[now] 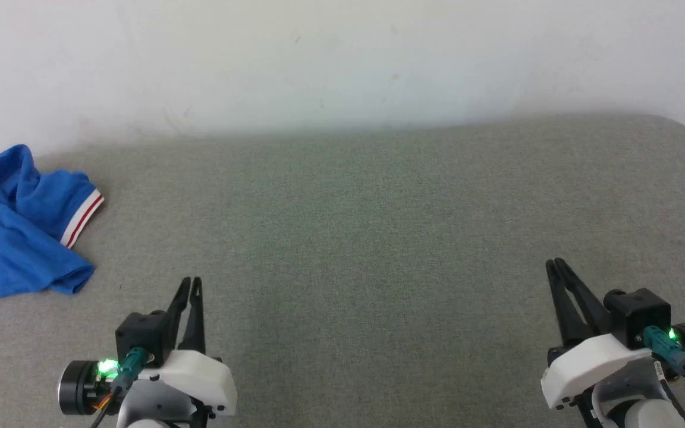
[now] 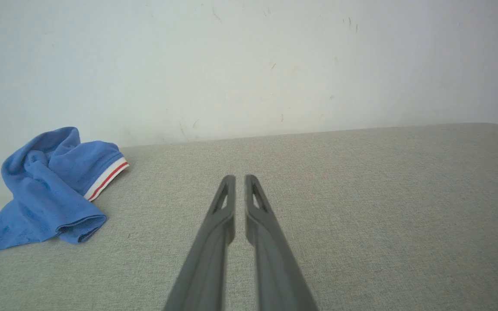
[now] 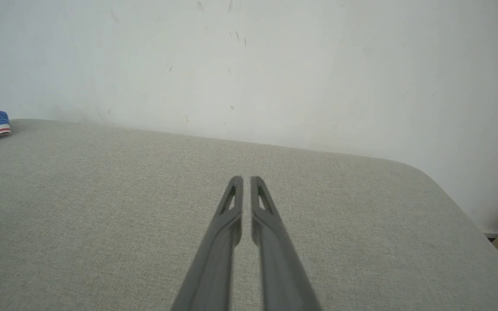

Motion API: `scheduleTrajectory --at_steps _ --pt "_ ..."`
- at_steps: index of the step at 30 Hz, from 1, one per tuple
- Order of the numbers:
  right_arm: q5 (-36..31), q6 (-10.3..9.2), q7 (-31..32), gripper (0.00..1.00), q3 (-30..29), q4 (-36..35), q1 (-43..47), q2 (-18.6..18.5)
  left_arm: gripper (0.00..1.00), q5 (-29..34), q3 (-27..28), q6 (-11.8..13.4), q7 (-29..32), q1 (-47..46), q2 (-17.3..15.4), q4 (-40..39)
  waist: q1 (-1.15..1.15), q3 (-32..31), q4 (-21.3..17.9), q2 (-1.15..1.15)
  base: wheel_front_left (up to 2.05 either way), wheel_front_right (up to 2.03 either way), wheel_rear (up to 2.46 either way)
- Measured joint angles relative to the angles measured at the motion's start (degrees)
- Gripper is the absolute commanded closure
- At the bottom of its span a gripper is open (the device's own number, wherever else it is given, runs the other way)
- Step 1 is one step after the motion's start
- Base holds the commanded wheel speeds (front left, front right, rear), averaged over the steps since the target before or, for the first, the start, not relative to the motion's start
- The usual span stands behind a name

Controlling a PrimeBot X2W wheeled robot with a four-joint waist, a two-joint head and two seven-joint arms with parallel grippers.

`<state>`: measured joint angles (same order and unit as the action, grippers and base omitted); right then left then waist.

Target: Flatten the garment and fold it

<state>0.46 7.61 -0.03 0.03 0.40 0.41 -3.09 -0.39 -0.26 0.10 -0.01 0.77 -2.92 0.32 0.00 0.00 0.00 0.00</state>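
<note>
Lying crumpled at the far left edge of the grey padded surface point(image 1: 348, 226), close to the white wall point(image 1: 319, 59), the garment point(image 1: 15, 238) is a bright blue heap with one white cuff band striped red showing. The left gripper point(image 1: 192, 280) and right gripper point(image 1: 555, 262) each have their fingers pressed together on nothing, apart from the cloth.

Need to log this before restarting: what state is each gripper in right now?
Left dark two-fingered gripper: shut, empty.
Right dark two-fingered gripper: shut, empty.
</note>
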Motion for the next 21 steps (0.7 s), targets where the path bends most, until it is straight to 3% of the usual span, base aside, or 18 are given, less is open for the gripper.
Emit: scheduleTrajectory --at_steps 1,21 --pt "0.0 0.0 0.0 0.0 0.0 0.04 0.01 -0.02 0.0 0.0 -0.02 0.0 0.0 0.01 0.0 0.02 0.0 0.0 0.0 0.0 0.0 0.0 0.0" --pt "0.01 0.0 -0.1 0.0 0.1 0.09 0.01 -0.04 0.0 -0.01 -0.1 0.0 0.05 0.01 -0.01 0.04 0.0 -0.03 0.11 0.0 0.0 0.0 0.0"
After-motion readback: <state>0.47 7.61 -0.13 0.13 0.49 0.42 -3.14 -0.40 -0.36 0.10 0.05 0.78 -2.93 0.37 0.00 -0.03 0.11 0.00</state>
